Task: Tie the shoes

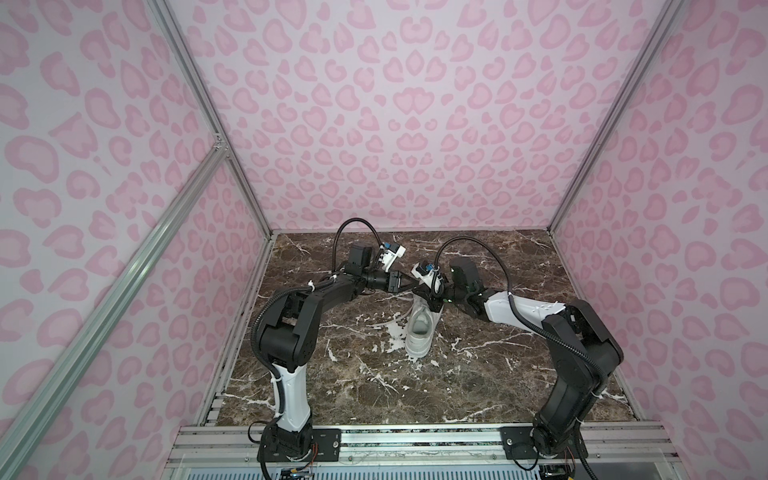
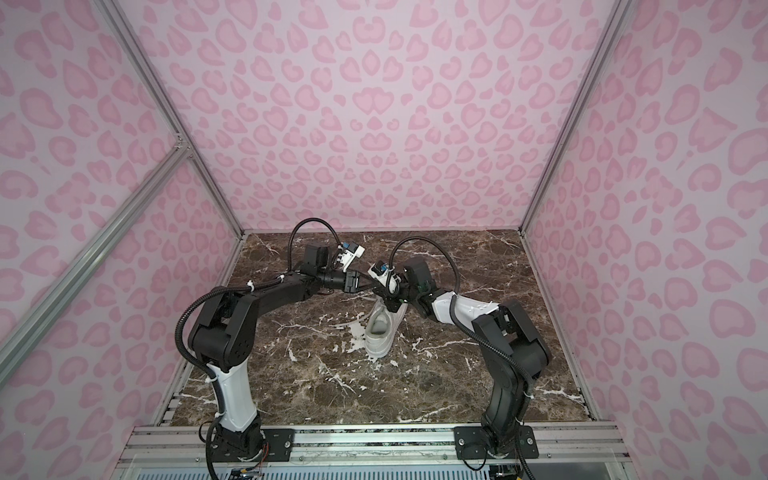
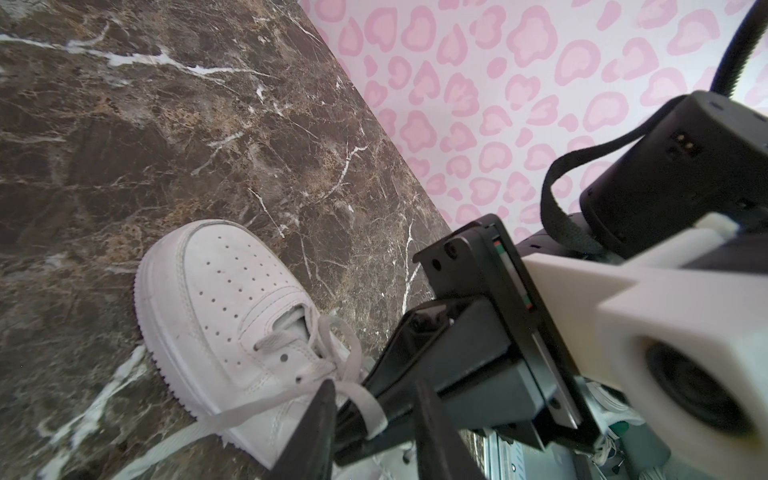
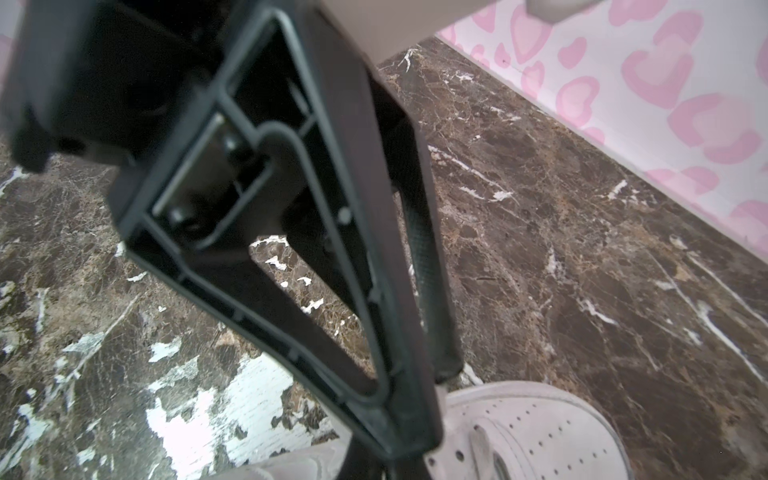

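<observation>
The white sneaker stands on the marble floor, heel toward the arm bases. Its perforated toe shows in the left wrist view and in the right wrist view. My left gripper hovers over the laced front with its jaws apart and nothing pinched. My right gripper is shut just beyond it, with a flat white lace bent round its tips. That lace runs off over the shoe's side. A loose lace lies left of the shoe.
The brown marble floor carries white veins that resemble lace. Pink patterned walls and aluminium frame posts close it in. Both arm bases stand on the front rail. My left gripper's finger fills much of the right wrist view.
</observation>
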Motion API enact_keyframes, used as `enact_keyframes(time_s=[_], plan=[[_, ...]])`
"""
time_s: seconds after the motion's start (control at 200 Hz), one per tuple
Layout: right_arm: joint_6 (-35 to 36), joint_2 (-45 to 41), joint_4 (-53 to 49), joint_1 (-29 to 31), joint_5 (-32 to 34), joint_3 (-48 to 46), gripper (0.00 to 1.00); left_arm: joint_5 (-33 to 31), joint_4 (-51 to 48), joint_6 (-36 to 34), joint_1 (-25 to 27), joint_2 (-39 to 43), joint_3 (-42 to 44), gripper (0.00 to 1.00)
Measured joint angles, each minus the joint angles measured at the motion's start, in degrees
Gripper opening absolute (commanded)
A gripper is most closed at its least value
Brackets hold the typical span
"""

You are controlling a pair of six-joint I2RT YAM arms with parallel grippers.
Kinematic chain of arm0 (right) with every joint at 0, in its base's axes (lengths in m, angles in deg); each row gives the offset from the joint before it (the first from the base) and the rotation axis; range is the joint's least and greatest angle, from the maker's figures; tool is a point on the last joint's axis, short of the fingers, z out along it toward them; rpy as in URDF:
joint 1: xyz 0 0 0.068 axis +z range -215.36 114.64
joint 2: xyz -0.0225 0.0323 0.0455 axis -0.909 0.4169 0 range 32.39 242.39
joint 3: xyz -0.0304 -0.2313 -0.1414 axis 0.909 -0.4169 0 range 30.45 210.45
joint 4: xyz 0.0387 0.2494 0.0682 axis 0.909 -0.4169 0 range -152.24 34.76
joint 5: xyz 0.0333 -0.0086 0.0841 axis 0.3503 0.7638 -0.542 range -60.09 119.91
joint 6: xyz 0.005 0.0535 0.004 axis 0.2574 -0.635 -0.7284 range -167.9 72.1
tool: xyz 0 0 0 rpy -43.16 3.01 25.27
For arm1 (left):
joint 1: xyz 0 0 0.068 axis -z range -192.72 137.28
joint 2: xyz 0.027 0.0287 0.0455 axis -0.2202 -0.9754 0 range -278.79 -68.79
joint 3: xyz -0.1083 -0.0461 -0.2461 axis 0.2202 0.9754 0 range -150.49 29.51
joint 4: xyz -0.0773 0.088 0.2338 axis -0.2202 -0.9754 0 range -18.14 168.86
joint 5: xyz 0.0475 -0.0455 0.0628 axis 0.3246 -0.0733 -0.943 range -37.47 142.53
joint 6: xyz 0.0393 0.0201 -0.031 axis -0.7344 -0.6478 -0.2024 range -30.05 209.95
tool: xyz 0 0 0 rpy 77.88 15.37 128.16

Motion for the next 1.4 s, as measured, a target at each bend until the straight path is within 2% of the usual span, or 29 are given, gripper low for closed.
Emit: enact_keyframes(time_s=[0.13,0.64,0.74,0.875,0.965,1.4], plan=[[0.61,-0.09,0.11,0.44,0.96,0.0,0.0,0.02,0.0,0.0,0.0,0.0,0.0,0.31],[0.59,0.26,-0.17,0.57,2.01,0.33,0.0,-0.61,-1.6,-0.66,0.0,0.0,-0.07,0.11],[0.57,0.26,-0.24,0.57,2.01,0.31,0.06,-1.01,-1.68,-0.68,0.0,0.0,-0.07,0.03],[0.52,0.26,-0.37,0.57,2.03,0.26,0.21,-1.29,-1.7,-0.83,0.0,0.0,-0.07,0.03],[0.52,0.11,-0.2,0.57,2.4,0.04,0.27,-1.33,-1.92,-0.81,0.02,0.0,-0.09,0.03],[-2.69,-6.82,2.29,-2.01,3.06,-7.5,0.32,-2.95,-2.1,0.81,-0.46,0.81,-0.09,0.03]])
